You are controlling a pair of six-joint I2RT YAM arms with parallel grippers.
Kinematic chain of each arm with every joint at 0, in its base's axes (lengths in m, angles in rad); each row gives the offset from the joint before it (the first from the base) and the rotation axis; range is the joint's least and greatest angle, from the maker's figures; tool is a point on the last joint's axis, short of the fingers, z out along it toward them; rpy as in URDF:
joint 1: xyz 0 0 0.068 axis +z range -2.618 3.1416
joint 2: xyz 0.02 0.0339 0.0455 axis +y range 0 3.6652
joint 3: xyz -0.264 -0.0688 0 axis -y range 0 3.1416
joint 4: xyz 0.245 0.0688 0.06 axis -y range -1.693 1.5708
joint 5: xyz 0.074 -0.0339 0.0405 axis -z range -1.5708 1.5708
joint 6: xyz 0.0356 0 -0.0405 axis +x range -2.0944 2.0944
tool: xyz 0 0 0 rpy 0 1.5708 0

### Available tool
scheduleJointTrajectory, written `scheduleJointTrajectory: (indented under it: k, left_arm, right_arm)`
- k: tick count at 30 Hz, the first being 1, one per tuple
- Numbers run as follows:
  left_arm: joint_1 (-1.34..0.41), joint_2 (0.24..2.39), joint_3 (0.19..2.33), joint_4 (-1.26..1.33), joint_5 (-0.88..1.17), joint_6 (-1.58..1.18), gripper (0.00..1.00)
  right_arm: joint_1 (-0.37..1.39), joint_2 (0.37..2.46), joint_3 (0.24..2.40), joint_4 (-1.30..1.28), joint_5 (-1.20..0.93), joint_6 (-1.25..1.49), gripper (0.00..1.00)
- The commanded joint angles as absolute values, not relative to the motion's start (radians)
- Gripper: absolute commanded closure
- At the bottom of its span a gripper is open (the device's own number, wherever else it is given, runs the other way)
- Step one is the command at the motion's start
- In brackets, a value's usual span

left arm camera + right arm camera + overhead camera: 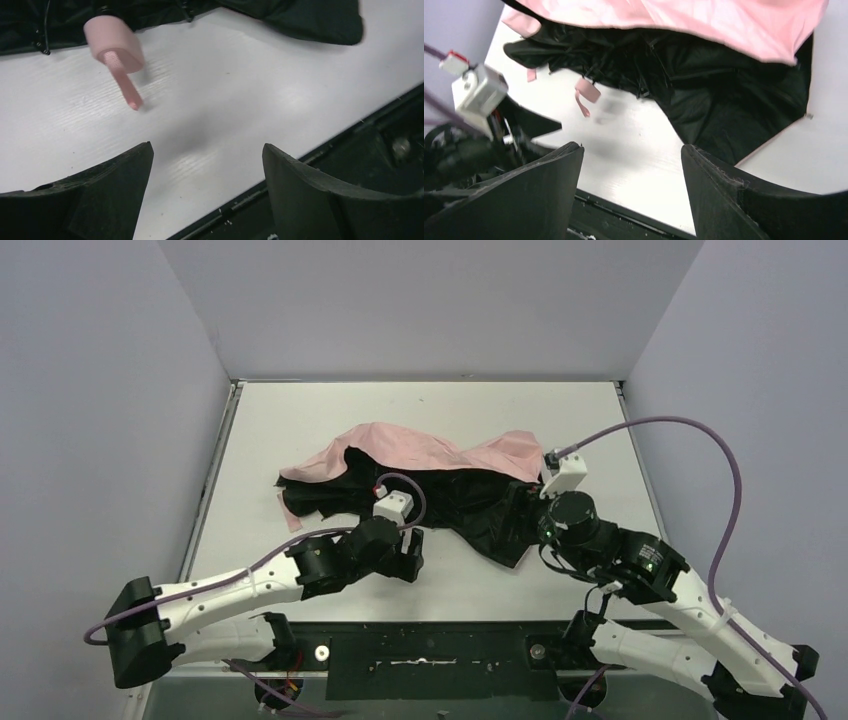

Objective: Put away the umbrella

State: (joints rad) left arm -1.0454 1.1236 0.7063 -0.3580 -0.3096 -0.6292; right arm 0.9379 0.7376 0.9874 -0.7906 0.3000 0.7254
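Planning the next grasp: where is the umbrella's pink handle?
Left wrist view, upper left: the pink handle lies on the table at the edge of the umbrella's black canopy, just ahead of the open left gripper.

There is one umbrella (pixel 420 455) on one table (pixel 300 415), plus two grippers, the left gripper (pixel 207 151) and the right gripper (pixel 632 146).

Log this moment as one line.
umbrella: canopy slack on table, not stowed | left end effector: open, empty, near pink handle | right end effector: open, empty, beside umbrella

White links (pixel 215 595), black joints (pixel 330 560), lilac cables (pixel 700 435), with the left claw (pixel 207 147) and right claw (pixel 632 146) matte black.
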Motion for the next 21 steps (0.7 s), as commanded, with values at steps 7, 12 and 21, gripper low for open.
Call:
scheduleJointTrajectory:
  k: [7, 12, 21]
  left_arm:
    - [-1.083, 1.005, 1.119, -0.628, -0.316, -0.418, 0.25]
    - [-0.743, 1.027, 1.292, -0.673, -0.164, -0.370, 0.23]
    - [-0.333, 1.297, 1.526, -0.814, -0.127, -0.256, 0.23]
  right_arm:
    - [0.874, 1.138, 1.560, -0.960, 0.320, 0.377, 0.30]
    - [0.674, 1.309, 1.709, -1.046, 0.154, 0.308, 0.29]
    - [0.359, 1.453, 1.676, -0.995, 0.206, 0.272, 0.36]
